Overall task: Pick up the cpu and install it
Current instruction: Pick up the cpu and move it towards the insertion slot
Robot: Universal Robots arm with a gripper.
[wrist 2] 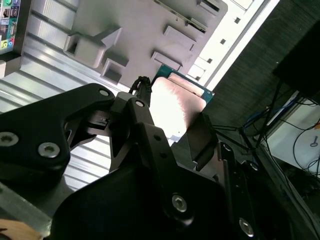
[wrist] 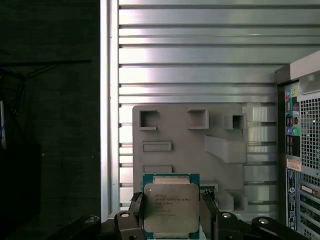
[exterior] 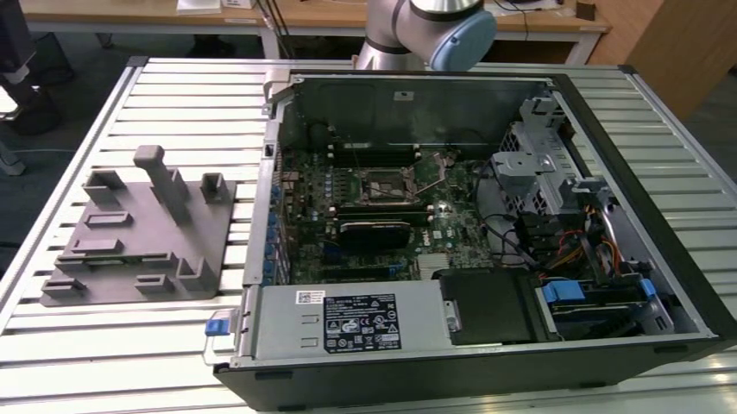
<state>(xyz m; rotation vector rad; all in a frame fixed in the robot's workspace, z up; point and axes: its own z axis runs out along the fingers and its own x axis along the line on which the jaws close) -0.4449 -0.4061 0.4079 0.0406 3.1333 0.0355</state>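
Pickup looks done: pincer is clamped on the cpu over the grey tray, install in the case not yet done.

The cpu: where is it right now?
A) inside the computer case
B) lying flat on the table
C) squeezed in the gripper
C: in the first wrist view the gripper clamps the cpu by two opposite edges, with the grey tray behind it.

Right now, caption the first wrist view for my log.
Gripper shut on the cpu, grey tray and slatted table beyond.
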